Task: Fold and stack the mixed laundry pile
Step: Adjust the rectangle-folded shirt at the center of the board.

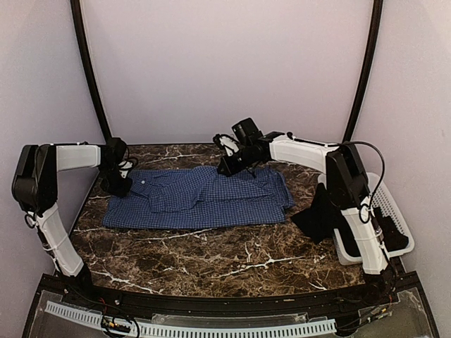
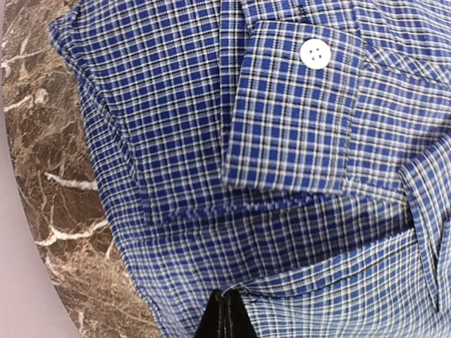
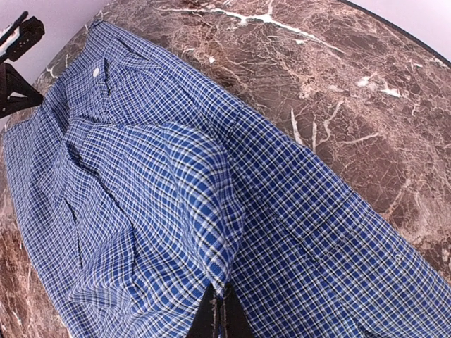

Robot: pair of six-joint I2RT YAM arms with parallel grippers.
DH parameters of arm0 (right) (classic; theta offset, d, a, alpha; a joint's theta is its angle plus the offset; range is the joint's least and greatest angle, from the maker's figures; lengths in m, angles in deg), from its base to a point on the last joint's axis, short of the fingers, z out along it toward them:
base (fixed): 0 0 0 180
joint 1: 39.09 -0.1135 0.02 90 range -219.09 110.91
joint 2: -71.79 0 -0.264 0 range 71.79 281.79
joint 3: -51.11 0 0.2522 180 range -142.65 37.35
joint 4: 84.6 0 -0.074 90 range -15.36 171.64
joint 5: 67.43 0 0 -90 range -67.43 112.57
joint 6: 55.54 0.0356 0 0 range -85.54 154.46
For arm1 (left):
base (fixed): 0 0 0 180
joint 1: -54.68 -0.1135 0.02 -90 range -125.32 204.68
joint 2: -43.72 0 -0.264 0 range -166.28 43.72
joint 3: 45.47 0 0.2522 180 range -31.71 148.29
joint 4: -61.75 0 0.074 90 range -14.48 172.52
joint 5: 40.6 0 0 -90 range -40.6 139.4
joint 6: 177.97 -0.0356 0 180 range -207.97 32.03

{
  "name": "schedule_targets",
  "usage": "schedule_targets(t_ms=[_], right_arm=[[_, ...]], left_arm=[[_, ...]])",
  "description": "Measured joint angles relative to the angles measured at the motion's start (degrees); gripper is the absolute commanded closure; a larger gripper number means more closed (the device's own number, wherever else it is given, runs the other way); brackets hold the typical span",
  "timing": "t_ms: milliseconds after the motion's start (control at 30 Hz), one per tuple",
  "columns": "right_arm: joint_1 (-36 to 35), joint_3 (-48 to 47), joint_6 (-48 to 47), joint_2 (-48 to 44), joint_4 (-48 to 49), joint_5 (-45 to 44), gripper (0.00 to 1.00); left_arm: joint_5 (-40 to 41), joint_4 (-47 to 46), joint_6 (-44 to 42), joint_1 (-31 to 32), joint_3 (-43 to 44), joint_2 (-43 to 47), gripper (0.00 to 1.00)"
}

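Mid-fold: checked shirt (image 1: pixel 201 197) pinched by left gripper (image 2: pixel 225 318) and right gripper (image 3: pixel 218 315); black garment (image 1: pixel 316 215) unfolded, draped over white basket (image 1: pixel 398 211); stacking outstanding.

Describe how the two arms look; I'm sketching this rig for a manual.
The left arm and right arm match: white shells between bulky black joints. The left gripper and right gripper are black and narrow. A thin black cable loops beside the right arm's elbow.
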Motion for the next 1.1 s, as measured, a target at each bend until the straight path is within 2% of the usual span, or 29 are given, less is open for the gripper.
schedule_targets(t_ms=[133, 233, 367, 433, 633, 733, 900, 1100], right_arm=[[0.00, 0.11, -0.13, 0.26, 0.07, -0.42, 1.00], [0.00, 0.59, -0.11, 0.26, 0.68, -0.44, 1.00], [0.00, 0.72, -0.28, 0.26, 0.39, -0.46, 1.00], [0.00, 0.39, -0.35, 0.28, 0.15, -0.42, 1.00], [0.00, 0.28, -0.35, 0.66, -0.02, -0.68, 1.00], [0.04, 0.28, -0.33, 1.03, -0.11, -1.01, 1.00], [0.09, 0.28, -0.31, 1.64, -0.15, -1.14, 1.00], [0.09, 0.28, -0.28, 1.68, -0.13, -1.18, 1.00]], left_arm=[[0.61, -0.52, 1.36, 0.07, 1.22, -4.17, 0.89], [1.95, 0.17, 2.64, 0.22, 3.50, -7.41, 0.75], [2.14, 0.24, 4.52, 0.81, 4.02, -6.95, 0.62], [0.50, 0.00, 5.97, 0.92, 3.39, -5.33, 0.58], [-11.85, -2.69, 12.04, 1.55, 0.44, 7.45, 0.58], [-17.64, -5.86, 15.93, 1.95, -1.44, 10.64, 0.58], [-26.16, -11.19, 23.23, 3.52, -7.58, 9.62, 0.59], [-29.73, -14.36, 29.18, 5.09, -10.99, 5.51, 0.62]])
